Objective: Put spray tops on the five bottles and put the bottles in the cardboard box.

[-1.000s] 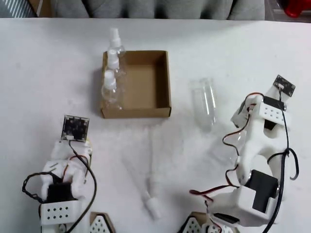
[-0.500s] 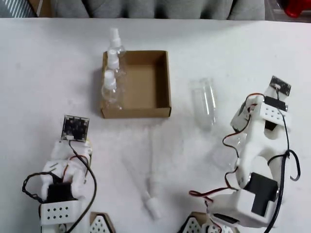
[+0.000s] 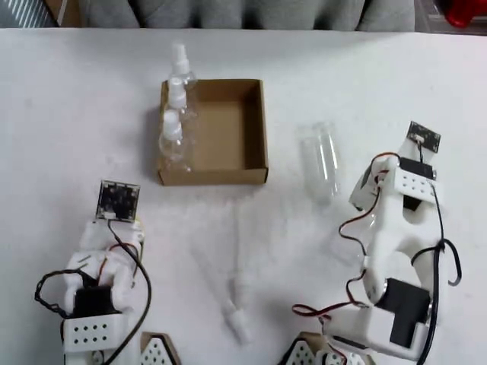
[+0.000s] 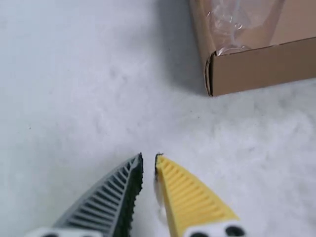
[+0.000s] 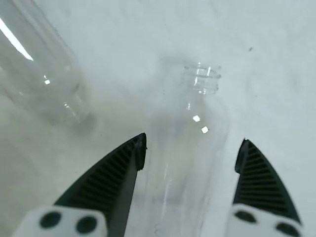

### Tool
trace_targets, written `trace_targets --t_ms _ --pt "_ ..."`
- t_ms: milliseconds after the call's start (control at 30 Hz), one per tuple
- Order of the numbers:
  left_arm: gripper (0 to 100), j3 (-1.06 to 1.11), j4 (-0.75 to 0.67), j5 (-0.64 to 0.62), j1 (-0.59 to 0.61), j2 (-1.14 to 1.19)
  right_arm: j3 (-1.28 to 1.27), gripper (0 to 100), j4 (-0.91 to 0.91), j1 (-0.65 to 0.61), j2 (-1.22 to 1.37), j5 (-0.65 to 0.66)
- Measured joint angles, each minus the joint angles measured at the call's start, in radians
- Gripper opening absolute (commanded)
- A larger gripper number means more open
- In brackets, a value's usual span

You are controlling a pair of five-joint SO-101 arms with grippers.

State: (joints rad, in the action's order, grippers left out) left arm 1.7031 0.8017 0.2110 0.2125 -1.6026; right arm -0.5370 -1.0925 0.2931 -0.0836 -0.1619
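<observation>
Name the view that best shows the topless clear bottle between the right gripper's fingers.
The right wrist view: the clear plastic bottle without a top sits between the fingers of the open right gripper, threaded neck plain. The high view gives it faintly, partly under the arm. The left wrist view faces the brown cardboard box.

White table [image 3: 365,68], grey cushioned seat [image 3: 251,11] along its far edge, red object [image 3: 466,11] at the far right corner
</observation>
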Motion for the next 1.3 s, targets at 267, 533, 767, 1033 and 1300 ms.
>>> trace_targets --t_ms 267,533,767,1033,1300 --pt "5 0.000 0.000 0.000 0.000 0.000 0.011 25.4 0.008 0.012 0.092 -0.077" --pt "5 0.000 0.000 0.000 0.000 0.000 0.023 1.8 0.026 0.023 0.092 -0.081" --pt "5 0.000 0.000 0.000 0.000 0.000 0.107 2.0 -0.005 0.049 0.094 0.089" --pt "5 0.000 0.000 0.000 0.000 0.000 0.298 2.0 -0.195 0.187 0.094 0.677" --pt "5 0.000 0.000 0.000 0.000 0.000 0.330 2.9 -0.207 0.353 0.094 0.962"
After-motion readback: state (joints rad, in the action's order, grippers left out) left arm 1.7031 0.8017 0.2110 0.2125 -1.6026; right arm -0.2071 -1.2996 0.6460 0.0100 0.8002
